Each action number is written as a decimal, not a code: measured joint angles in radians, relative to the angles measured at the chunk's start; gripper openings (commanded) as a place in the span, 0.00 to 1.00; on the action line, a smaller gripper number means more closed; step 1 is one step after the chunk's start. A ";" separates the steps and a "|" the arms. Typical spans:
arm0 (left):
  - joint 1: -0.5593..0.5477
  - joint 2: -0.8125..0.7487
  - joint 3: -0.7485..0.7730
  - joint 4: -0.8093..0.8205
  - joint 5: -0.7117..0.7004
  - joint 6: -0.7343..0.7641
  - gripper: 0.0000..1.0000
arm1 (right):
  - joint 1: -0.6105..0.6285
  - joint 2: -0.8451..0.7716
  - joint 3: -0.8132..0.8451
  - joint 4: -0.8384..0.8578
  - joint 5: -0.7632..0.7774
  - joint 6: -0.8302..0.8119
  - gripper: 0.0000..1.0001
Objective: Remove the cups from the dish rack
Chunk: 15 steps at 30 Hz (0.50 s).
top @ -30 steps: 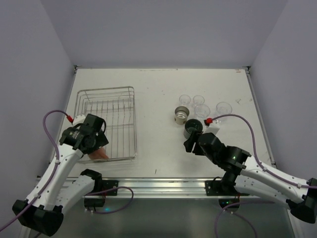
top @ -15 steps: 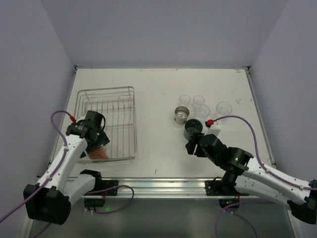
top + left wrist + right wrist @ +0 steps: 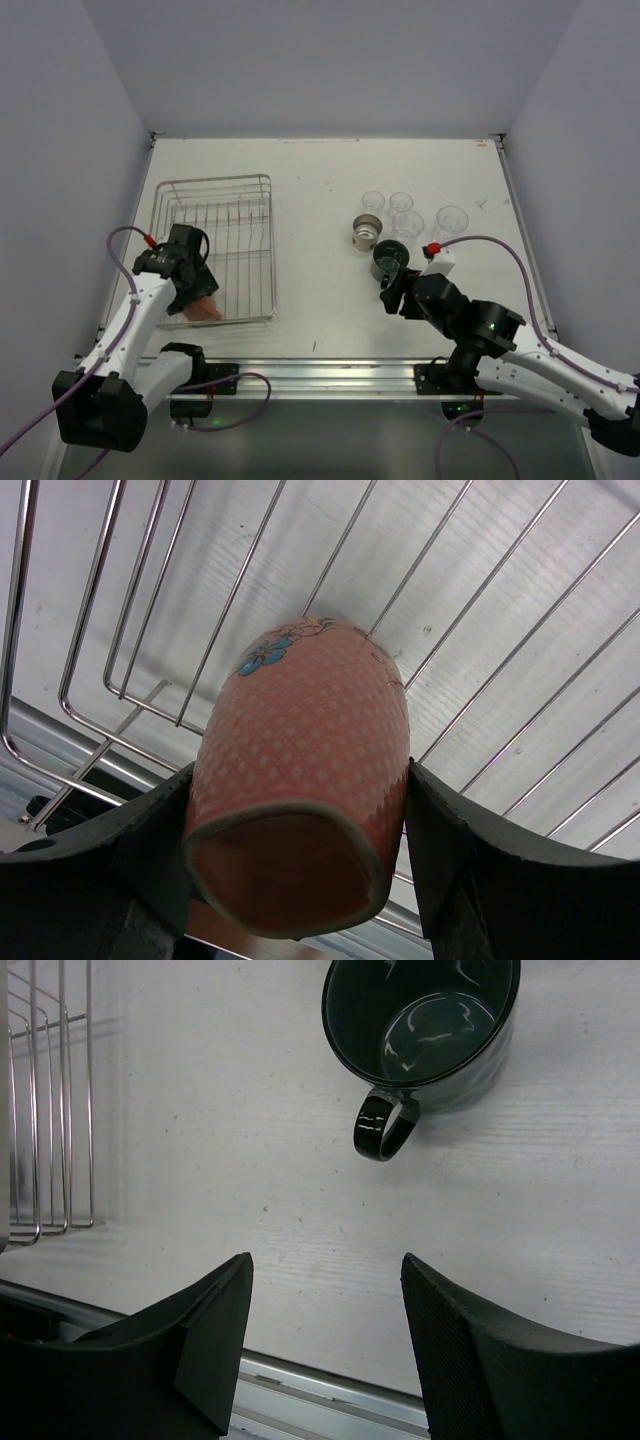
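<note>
The orange-red cup (image 3: 300, 780) stands roughly upright on the wire floor of the dish rack (image 3: 230, 182), in the rack's lower left corner in the top view. In the left wrist view its long axis runs from the bottom centre up into the frame, the flowered end pointing away. I cannot tell whether the near end is mouth or base.

A second ago the left gripper (image 3: 197, 292) stood wide around the cup. Now its fingers (image 3: 150, 840) press both sides of the cup.

The dark mug (image 3: 420, 1020) stands upright on the desk (image 3: 320, 180), its handle toward the right gripper (image 3: 325, 1330), which is spread, empty, and has drawn back slightly. Behind the mug stand the clear glasses (image 3: 400, 202) and the silver cup (image 3: 368, 230).
</note>
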 measured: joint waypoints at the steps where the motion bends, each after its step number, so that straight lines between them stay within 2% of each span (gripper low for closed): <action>1: 0.002 -0.003 -0.001 0.001 0.003 0.005 0.00 | 0.002 0.001 0.000 -0.002 0.000 0.000 0.63; 9: 0.008 -0.024 0.013 0.000 0.059 0.012 0.00 | 0.017 0.043 0.011 -0.009 0.000 0.000 0.63; 15: 0.008 -0.031 0.143 0.005 0.104 0.014 0.00 | 0.023 0.115 0.076 -0.010 -0.002 -0.021 0.64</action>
